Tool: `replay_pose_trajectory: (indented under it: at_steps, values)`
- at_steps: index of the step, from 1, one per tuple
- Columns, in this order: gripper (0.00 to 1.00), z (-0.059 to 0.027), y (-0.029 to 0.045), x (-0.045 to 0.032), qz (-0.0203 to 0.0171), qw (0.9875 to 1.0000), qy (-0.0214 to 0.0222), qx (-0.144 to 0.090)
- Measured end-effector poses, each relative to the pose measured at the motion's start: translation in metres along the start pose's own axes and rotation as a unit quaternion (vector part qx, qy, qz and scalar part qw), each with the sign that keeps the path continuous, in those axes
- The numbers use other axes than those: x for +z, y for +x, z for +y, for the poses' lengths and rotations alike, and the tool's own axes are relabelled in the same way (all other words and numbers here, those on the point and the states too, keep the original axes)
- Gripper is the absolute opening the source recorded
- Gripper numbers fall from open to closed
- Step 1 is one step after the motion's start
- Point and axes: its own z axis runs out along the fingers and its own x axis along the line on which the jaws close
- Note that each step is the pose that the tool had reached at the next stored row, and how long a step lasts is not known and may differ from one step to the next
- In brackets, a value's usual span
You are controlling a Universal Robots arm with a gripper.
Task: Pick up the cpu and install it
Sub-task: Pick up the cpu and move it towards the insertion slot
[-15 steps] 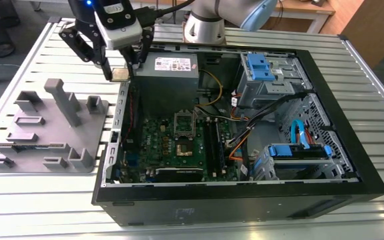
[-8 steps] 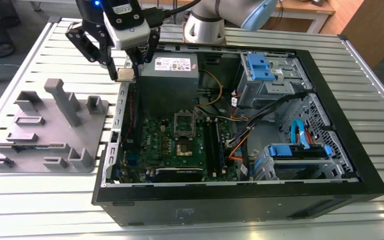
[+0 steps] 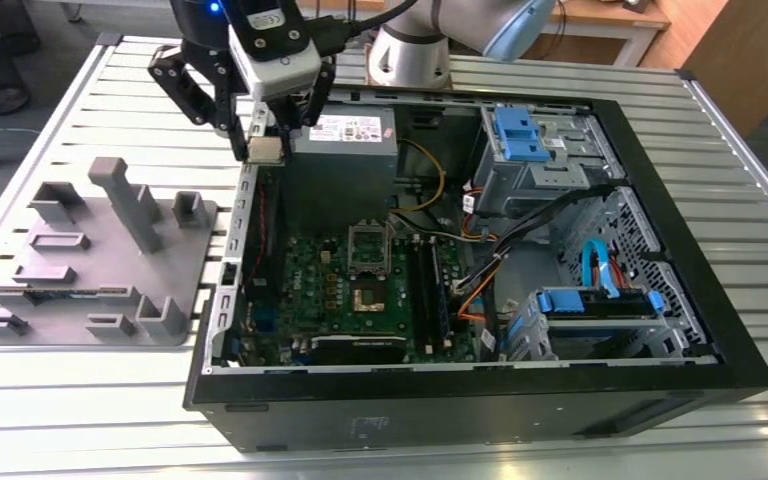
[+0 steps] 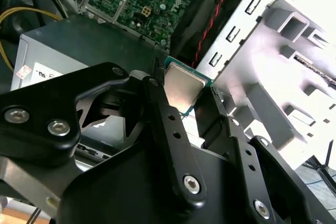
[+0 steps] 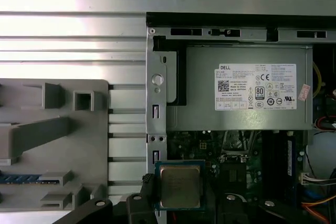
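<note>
The gripper [image 3: 265,148] is clamping the cpu [image 5: 180,186] between its two fingers, its jaws drawn in against the chip's opposite edges, and the shiny metal top is facing the camera in both wrist views. The cpu is hanging in the air over the side wall of the open computer case [image 3: 678,300], near the grey power supply [image 5: 236,87], with the grey fixture plate [image 3: 77,290] lying on the slatted counter [image 3: 64,100] on the wall's other side. Down inside the case, the motherboard [image 3: 357,290] is lying well apart from the chip.
</note>
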Motion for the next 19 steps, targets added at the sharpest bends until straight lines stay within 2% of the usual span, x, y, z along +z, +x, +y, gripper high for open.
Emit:
replay_pose_trajectory:
  at_steps: [19]
  values:
    - [0.47,0.0006,-0.0302,0.0013,0.0,1.0,0.0,0.0]
